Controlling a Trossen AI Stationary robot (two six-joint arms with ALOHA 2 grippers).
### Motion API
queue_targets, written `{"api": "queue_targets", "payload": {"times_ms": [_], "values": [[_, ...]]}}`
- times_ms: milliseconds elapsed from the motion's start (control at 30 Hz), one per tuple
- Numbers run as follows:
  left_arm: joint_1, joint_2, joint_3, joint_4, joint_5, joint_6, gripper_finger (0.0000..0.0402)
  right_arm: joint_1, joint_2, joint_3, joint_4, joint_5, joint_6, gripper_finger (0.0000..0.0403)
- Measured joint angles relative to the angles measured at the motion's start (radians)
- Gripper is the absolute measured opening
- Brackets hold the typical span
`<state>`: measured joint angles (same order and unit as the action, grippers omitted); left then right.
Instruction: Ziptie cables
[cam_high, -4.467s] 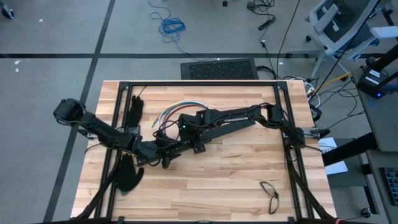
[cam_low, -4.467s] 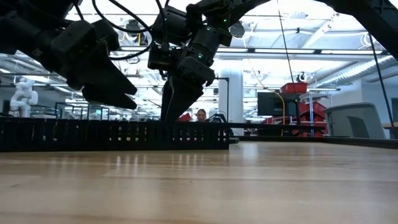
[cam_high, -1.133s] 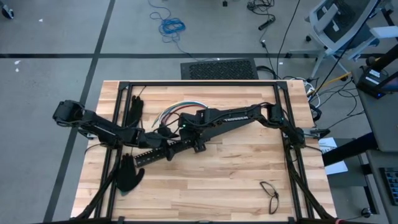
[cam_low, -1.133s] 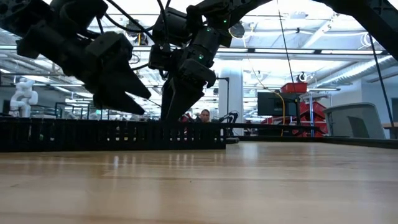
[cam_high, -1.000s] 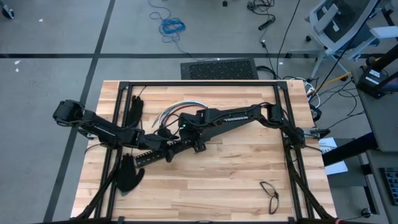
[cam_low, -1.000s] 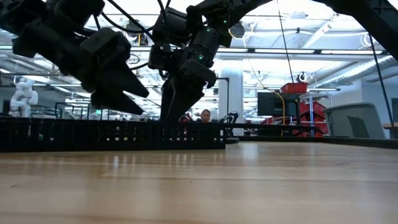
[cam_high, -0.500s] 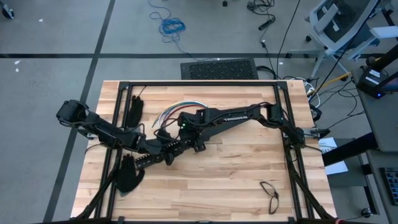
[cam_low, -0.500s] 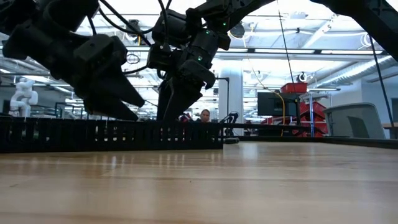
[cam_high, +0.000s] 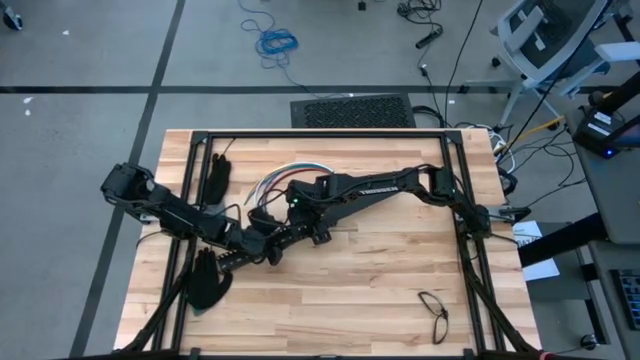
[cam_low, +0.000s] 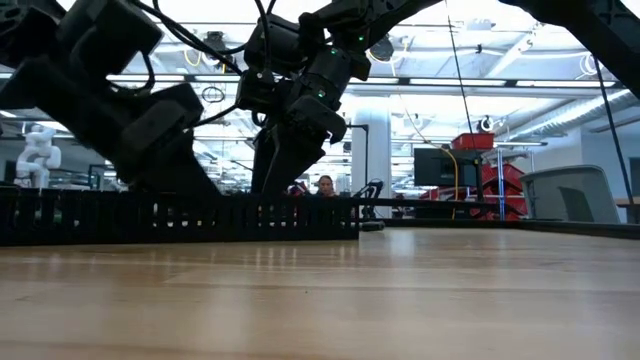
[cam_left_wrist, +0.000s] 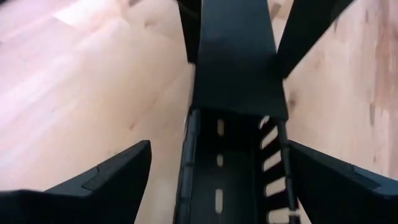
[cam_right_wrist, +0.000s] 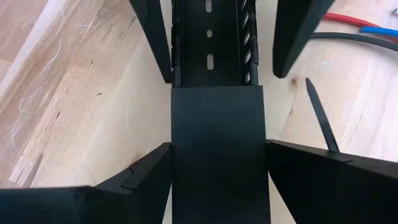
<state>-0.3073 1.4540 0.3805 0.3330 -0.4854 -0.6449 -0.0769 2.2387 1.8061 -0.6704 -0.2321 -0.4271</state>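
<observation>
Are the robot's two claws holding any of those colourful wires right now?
No: in the wrist views both the left gripper and the right gripper stand open astride the long black slotted plastic bar, and the red and blue wires lie aside.

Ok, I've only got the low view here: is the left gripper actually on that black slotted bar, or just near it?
Observer: The left gripper straddles the slotted bar, fingers open on either side with gaps showing.
Operator: And the right one?
Observer: The right gripper sits over a solid black cover on that same bar.
Operator: Is a ziptie picked up?
Observer: No. One ziptie lies flat on the table beside the bar, and the cables lie fanned out beyond it.
</observation>
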Motion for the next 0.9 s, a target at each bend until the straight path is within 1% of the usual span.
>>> {"api": "queue_targets", "payload": {"times_ms": [67,400,667,733,900], "values": [[0.0,-0.001,0.0,0.02,-0.003,0.0,0.0354,0.0,0.0,0.0,0.0,0.0,-0.001,0.0238],[0.0,-0.001,0.0,0.007,-0.037,0.006,0.0354,0.0,0.0,0.0,0.009,0.0,-0.005,0.0238],[0.0,-0.001,0.0,0.007,-0.041,0.004,0.0353,-0.001,0.0,0.0,0.017,0.001,-0.011,0.0238],[0.0,-0.001,0.0,0.009,-0.042,0.004,0.0347,-0.001,0.0,0.0,0.018,0.001,-0.013,0.0238],[0.0,-0.001,0.0,0.029,-0.042,0.006,0.0314,-0.001,0.0,-0.001,0.043,0.003,-0.015,0.0238]]}}
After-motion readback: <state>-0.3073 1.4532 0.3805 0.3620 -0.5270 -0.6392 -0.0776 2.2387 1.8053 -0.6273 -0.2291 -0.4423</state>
